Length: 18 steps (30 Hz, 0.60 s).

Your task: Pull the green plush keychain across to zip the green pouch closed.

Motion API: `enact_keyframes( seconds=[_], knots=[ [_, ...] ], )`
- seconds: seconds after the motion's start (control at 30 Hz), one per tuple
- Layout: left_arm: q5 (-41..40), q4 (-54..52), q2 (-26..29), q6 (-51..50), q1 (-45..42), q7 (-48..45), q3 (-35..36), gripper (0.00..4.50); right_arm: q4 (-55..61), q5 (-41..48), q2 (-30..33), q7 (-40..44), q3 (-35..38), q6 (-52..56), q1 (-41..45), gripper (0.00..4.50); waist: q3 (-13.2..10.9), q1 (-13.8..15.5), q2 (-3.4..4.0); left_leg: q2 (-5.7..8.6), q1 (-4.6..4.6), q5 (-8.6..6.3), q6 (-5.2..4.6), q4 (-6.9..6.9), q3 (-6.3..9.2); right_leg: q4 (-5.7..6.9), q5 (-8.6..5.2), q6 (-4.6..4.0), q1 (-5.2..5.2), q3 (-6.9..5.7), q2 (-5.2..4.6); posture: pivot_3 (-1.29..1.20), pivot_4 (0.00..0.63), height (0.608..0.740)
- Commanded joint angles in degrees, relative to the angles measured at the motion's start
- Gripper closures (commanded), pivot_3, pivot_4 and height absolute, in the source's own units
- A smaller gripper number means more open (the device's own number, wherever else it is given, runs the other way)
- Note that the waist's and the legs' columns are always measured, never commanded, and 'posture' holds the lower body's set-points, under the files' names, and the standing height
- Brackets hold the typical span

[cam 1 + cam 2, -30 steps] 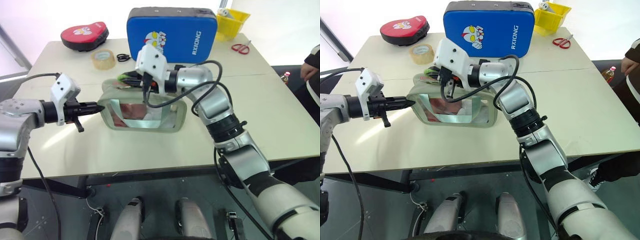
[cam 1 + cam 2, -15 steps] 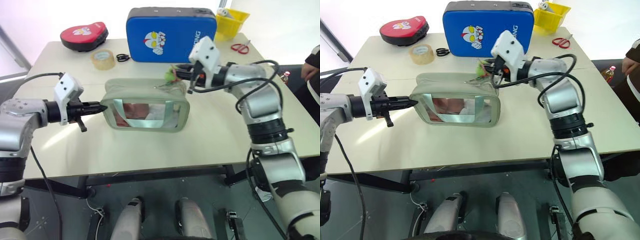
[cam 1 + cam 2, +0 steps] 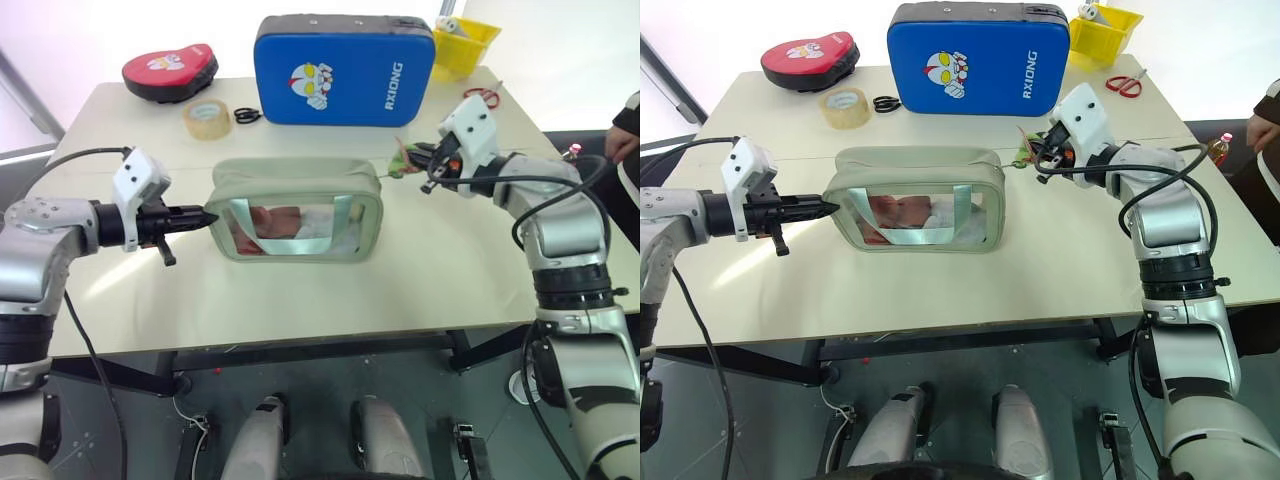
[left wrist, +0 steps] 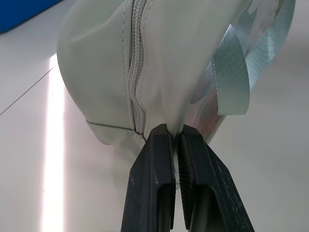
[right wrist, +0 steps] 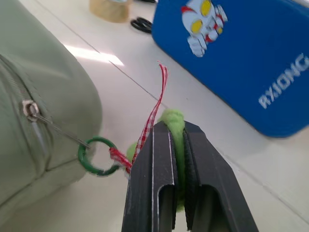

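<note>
The green pouch [image 3: 295, 205] stands on the table's middle, its clear window facing me and its top zipper [image 4: 134, 72] drawn together along its length. My left gripper [image 3: 200, 216] is shut on the pouch's left end seam, its fingers [image 4: 154, 188] pinching the fabric. Off the pouch's right end, my right gripper [image 3: 425, 160] is shut on the green plush keychain [image 5: 174, 124]. A green ring [image 5: 96, 155] and a thin wire link the keychain to the zipper slider [image 5: 30, 108] at the pouch's right corner. A red checked ribbon [image 5: 157, 104] trails from the ring.
A blue padded case [image 3: 343, 68] stands at the back behind the pouch. A tape roll [image 3: 206, 118], a small black item [image 3: 247, 115] and a red pad [image 3: 170, 71] lie back left. Red scissors [image 3: 482, 96] and a yellow bin [image 3: 462, 42] sit back right. A person [image 3: 628, 135] stands at the right edge.
My right gripper has travelled from the pouch's left top across to beyond its right end, drawing the keychain and slider along. The pouch's top now looks closed. The left gripper has held still.
</note>
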<state>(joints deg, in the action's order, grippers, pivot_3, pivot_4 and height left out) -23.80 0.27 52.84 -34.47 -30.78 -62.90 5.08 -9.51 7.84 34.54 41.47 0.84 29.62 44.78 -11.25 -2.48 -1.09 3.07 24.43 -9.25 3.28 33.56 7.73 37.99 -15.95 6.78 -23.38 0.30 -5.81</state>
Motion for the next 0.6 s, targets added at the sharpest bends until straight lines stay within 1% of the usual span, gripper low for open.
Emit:
enact_keyframes(
  seconds=[0.03,0.13,0.3,0.43,0.53,0.6],
  knots=[
    [0.1,-0.4,0.6,0.5,-0.8,-0.2,0.6,4.5,0.8,0.7,-0.8,-3.2,2.3,2.0,-2.6,4.44,0.0,0.0,0.0,0.0,0.0,0.0,0.0,0.0,0.0,0.0,0.0,0.0,0.0,0.0,0.0,0.0,0.15,0.74],
    [0.1,-0.4,0.5,0.6,-0.8,-0.2,0.6,4.5,1.3,1.8,-3.2,-5.6,2.4,5.2,-5.2,4.44,0.0,0.0,0.0,0.0,-0.01,0.0,0.0,0.0,0.0,0.0,0.0,0.0,0.0,0.0,0.0,0.0,0.15,0.74],
    [0.4,0.0,0.1,1.0,-1.3,-0.1,0.2,4.5,2.7,2.3,-9.2,-8.4,-0.3,6.2,-9.2,4.44,0.0,0.0,0.0,-0.01,-0.02,0.0,0.0,0.0,0.0,0.01,0.0,0.0,0.01,0.01,0.0,0.0,0.15,0.74],
    [0.5,-0.1,0.0,1.1,-1.3,0.0,0.1,4.5,1.8,2.4,-12.7,-10.7,-0.3,6.0,-9.2,4.44,0.0,0.0,0.0,-0.01,-0.03,0.0,0.0,0.01,0.0,0.02,0.0,0.0,0.01,0.01,0.01,0.0,0.15,0.74],
    [0.8,0.0,0.2,1.4,-1.1,-0.2,0.2,4.5,2.5,4.3,-12.5,-9.9,1.4,7.4,-7.8,4.44,0.0,0.0,0.0,-0.01,-0.03,0.0,0.0,0.01,0.0,0.02,0.0,0.0,0.02,0.01,0.01,0.0,0.15,0.74],
    [0.9,0.3,0.3,1.6,-1.0,-0.4,0.4,4.5,3.6,5.6,-10.9,-8.0,2.0,8.5,-7.3,3.75,0.0,0.0,0.0,-0.01,-0.03,0.0,0.0,0.01,0.0,0.02,0.0,0.0,0.02,0.01,0.01,0.0,0.15,0.74]
  ],
)
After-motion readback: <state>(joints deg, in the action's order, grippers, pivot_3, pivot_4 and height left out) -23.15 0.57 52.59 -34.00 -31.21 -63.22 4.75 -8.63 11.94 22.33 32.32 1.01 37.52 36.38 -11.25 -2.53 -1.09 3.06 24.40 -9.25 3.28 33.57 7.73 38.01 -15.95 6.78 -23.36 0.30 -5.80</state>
